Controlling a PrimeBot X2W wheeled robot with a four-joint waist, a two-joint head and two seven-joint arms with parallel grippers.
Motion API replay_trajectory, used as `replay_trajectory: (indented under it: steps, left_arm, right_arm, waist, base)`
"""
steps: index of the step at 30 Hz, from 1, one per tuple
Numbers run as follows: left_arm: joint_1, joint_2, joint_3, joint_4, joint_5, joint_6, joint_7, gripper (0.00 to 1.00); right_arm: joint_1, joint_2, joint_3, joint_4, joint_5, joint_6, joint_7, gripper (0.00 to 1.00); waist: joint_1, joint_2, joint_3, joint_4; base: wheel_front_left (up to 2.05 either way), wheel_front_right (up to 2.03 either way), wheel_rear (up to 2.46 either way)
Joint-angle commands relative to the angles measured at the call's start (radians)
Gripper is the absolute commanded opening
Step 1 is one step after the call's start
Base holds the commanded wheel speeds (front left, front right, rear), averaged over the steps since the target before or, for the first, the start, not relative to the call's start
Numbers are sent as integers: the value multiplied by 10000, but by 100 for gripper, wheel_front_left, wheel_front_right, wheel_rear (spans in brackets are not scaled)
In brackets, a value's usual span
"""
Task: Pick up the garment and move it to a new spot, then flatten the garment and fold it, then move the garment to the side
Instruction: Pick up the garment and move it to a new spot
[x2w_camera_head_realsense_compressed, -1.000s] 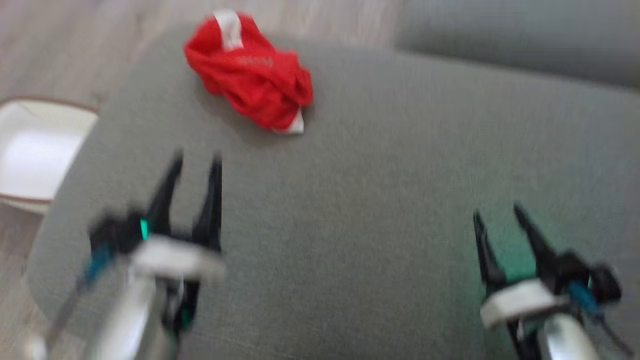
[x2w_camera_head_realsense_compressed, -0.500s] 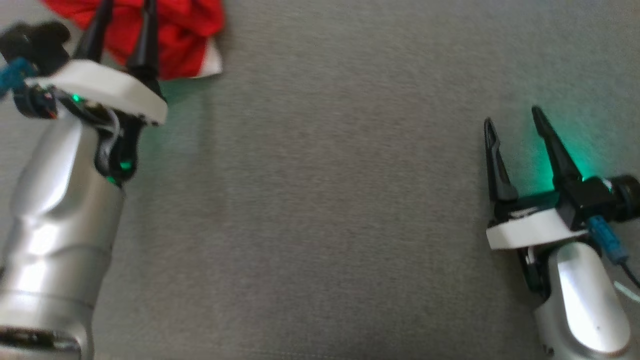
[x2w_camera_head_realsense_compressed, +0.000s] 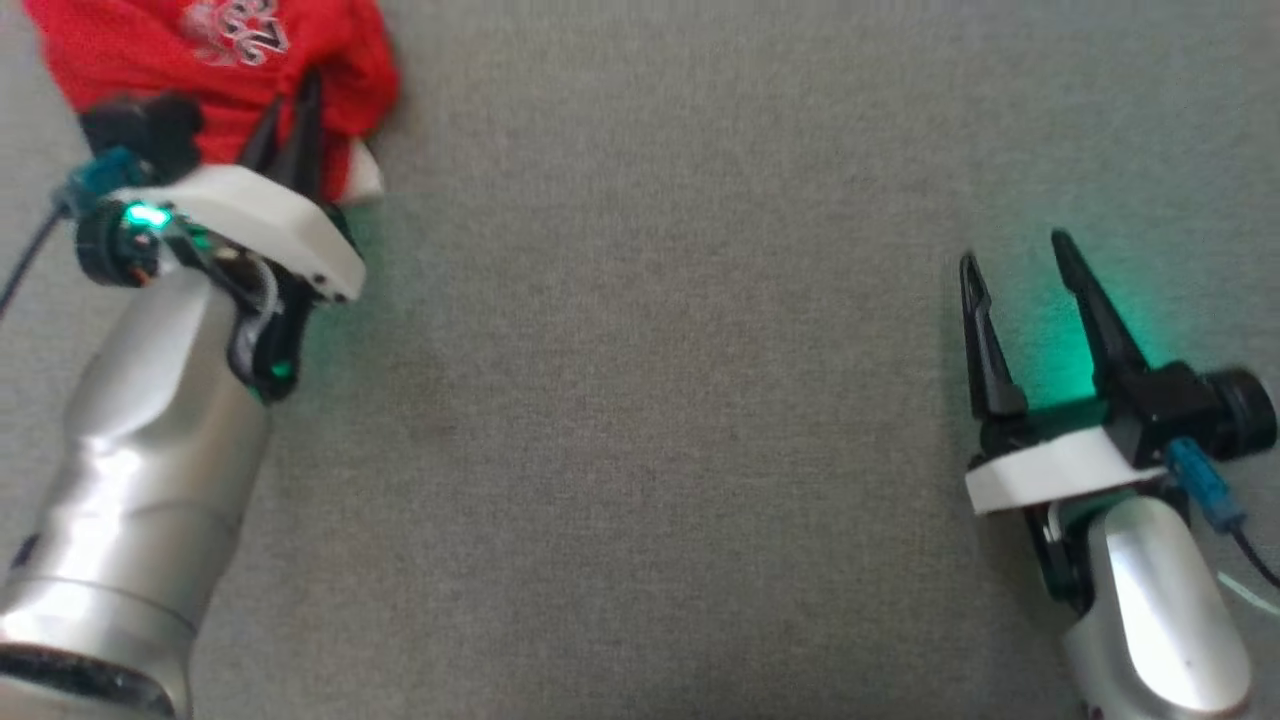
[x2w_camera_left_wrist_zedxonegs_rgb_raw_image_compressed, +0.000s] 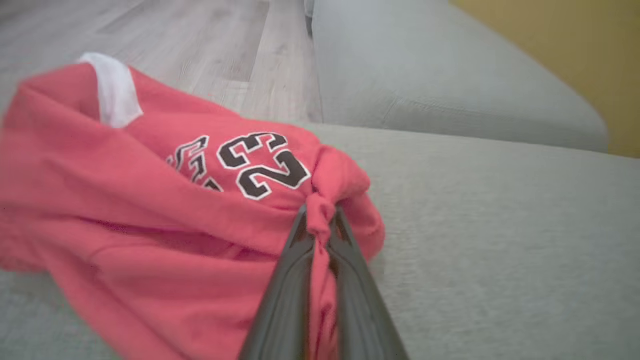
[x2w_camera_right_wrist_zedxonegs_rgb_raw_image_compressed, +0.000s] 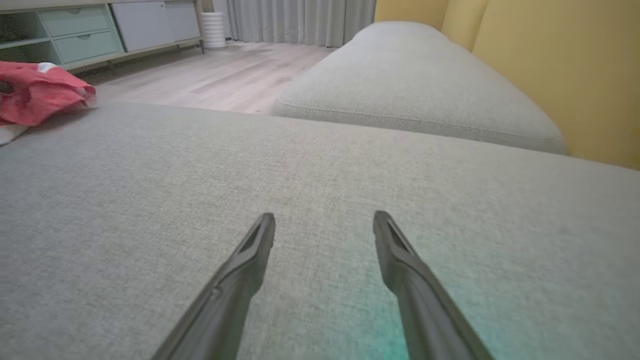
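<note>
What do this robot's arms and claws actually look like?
Both look alike: a smooth silver forearm, a white collar, then two long, tapering black fingers. The left gripper and right gripper each carry a blue-plugged black cable and a green light at the wrist.

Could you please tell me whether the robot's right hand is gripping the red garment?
No, the right hand is open over the grey fabric cushion, well apart from the crumpled red jersey garment.

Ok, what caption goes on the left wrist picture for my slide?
Left gripper shut on a bunched fold of the red shirt on the grey couch.
</note>
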Motion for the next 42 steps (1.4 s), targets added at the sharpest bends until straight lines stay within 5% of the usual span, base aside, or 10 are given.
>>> replay_trajectory:
  steps: [1, 12, 18, 22, 28, 35, 42]
  left_arm:
    - [-36, 533, 105, -462, -73, 16, -161, 0]
    - [1611, 188, -1045, -5305, -1429, 80, 348, 0]
    - [3131, -563, -1762, -9708, -2803, 872, 1661, 0]
    - [3731, -1151, -2296, -10990, -3357, 1284, 1970, 0]
    - [4330, -1548, -2048, -10477, -3724, 1894, 1549, 0]
    - [3948, -842, -684, -7287, -3109, 2382, 455, 0]
    - [3115, -490, 364, -4394, -3126, 2276, -392, 0]
  right_arm:
    - [220, 69, 196, -209, 90, -7, -105, 100]
    - [1075, 144, 246, 590, 915, -7, -303, 100]
    - [1352, 147, 266, 540, 1334, -7, -323, 100]
    - [1426, 147, 238, 414, 1442, -7, -325, 100]
    - [1412, 148, 176, 288, 1504, -7, -326, 100]
    - [1265, 148, 190, 149, 1524, -7, -326, 100]
    - [1282, 148, 199, 164, 1469, -7, -326, 100]
  waist:
    - [0, 0, -541, -60]
    - [0, 0, -2733, -224]
    - [0, 0, -3085, -833]
    - [0, 0, -2928, -1247]
    - [0, 0, -2726, -1832]
    - [0, 0, -2391, -2209]
    - [0, 0, -2288, -2282]
  base:
    - [0, 0, 0]
    - [0, 0, 0]
    - [0, 0, 0]
    - [0, 0, 0]
    - [0, 0, 0]
    - [0, 0, 0]
    - [0, 0, 0]
